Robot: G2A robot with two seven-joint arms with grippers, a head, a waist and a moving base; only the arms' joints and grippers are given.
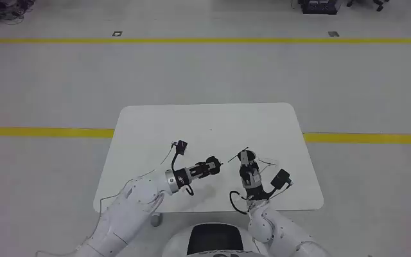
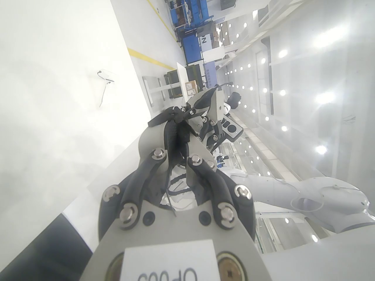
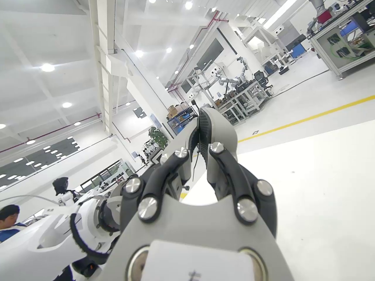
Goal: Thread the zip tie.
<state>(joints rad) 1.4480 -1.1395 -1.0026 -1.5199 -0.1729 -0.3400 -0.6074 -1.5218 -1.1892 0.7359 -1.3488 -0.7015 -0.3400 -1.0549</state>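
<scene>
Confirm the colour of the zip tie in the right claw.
Black zip tie; it shows best in the right wrist view.

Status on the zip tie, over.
Left gripper and right gripper shut on tie. Tips close over table. Threading unclear. Nothing blocking.

Top cam above, down on table [image 1: 257, 122]; wrist cams hug left gripper [image 2: 175, 119], right gripper [image 3: 200, 119].

Bright ceiling lights [image 3: 47, 67], hazy white glare, wide-angle bowing at edges.
</scene>
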